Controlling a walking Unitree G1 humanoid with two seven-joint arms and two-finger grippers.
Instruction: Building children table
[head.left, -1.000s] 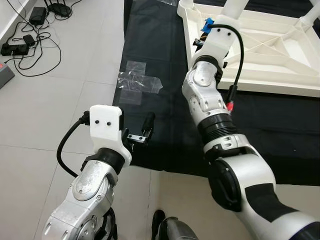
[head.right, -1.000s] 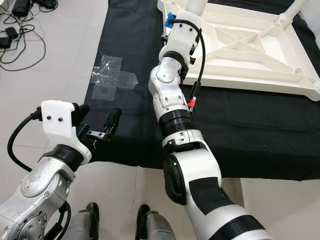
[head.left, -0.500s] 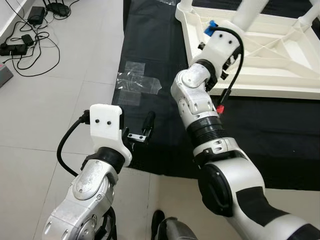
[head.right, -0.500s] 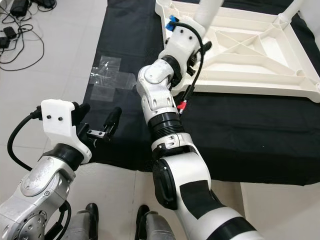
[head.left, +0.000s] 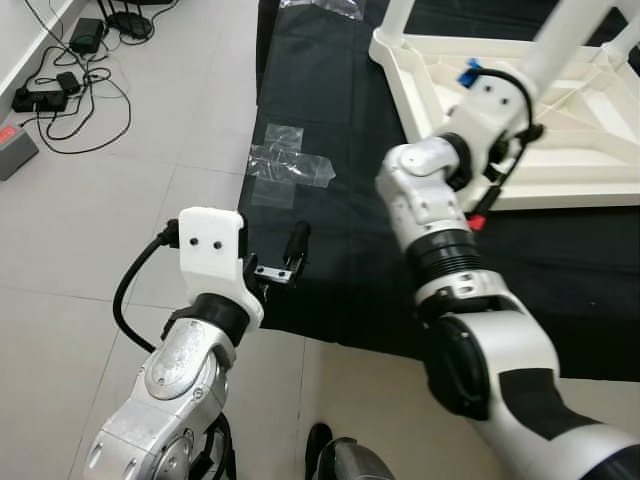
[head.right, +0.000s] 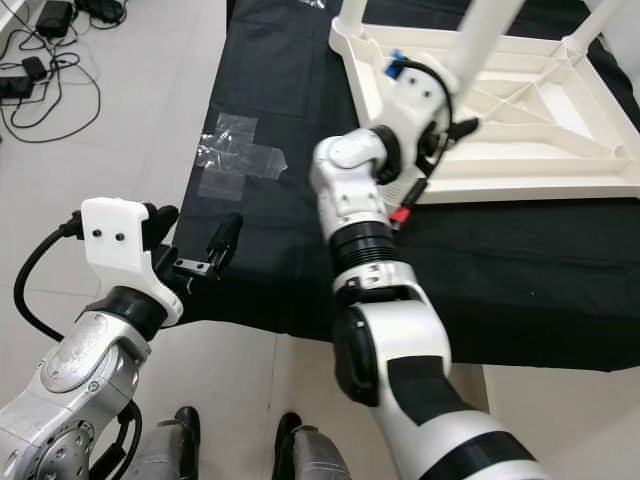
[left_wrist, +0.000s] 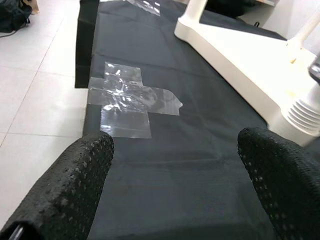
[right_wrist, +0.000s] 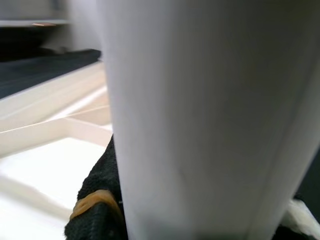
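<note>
Now | right gripper (head.right: 452, 125) clamps table leg (head.right: 480, 40), arm outstretched | left gripper (head.left: 285, 262) wide, hovering over black mat (head.left: 330, 200)

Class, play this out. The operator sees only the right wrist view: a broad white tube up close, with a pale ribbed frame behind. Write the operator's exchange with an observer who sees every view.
Operator: What is this white tube?
Observer: A white plastic table leg, tilted, gripped by the right pincer.
Operator: And the frame behind it?
Observer: The upturned white plastic table top, lying on a black sheet.
Operator: Where is the left pincer?
Observer: The left pincer is open and holds nothing, above the sheet's near edge.
Operator: Anything near it?
Observer: A clear tape patch on the sheet's edge.
</note>
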